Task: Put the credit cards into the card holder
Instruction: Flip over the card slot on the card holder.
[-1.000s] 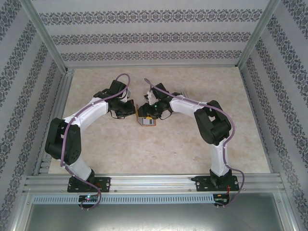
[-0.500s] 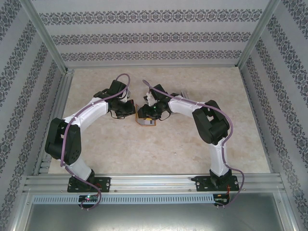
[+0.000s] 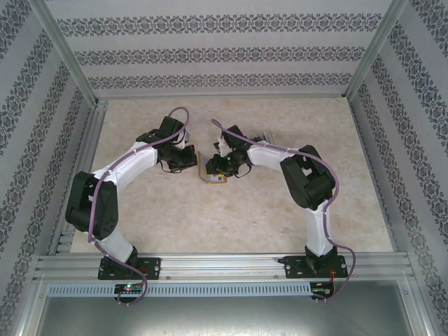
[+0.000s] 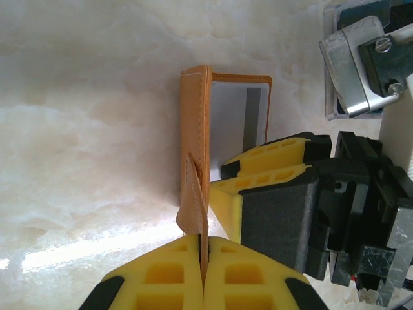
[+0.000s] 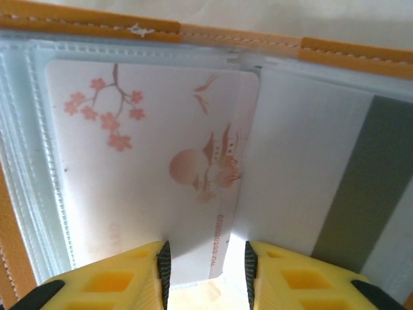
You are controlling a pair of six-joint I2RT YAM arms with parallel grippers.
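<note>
Your left gripper (image 4: 201,253) is pressed together on the orange-tan closing tab of the card holder (image 4: 195,123), pinching that flap between its yellow fingertips. The card holder lies near the middle of the pale marbled worktop (image 3: 245,217), between the two arms, and it is open. In the left wrist view one leather cover stands on edge, and the inner side faces your right gripper (image 5: 206,261). That gripper sits right against the open holder, its jaws partly spread with a clear gap between the yellow fingers (image 5: 110,281). In the right wrist view you look straight into the clear plastic sleeves (image 5: 26,161), framed by the stitched orange border. A pale card printed with a pink blossom branch, birds and a sun (image 5: 142,168) lies flat in the sleeve on the left, its face to the camera. Its lower right corner shows in the gap between the fingertips. Whether either finger touches it you cannot tell from here. Just to its right, partly under its edge, lies a second pale card with a dark grey stripe (image 5: 310,187), tilted a little. That stripe also shows inside the holder in the left wrist view.
</note>
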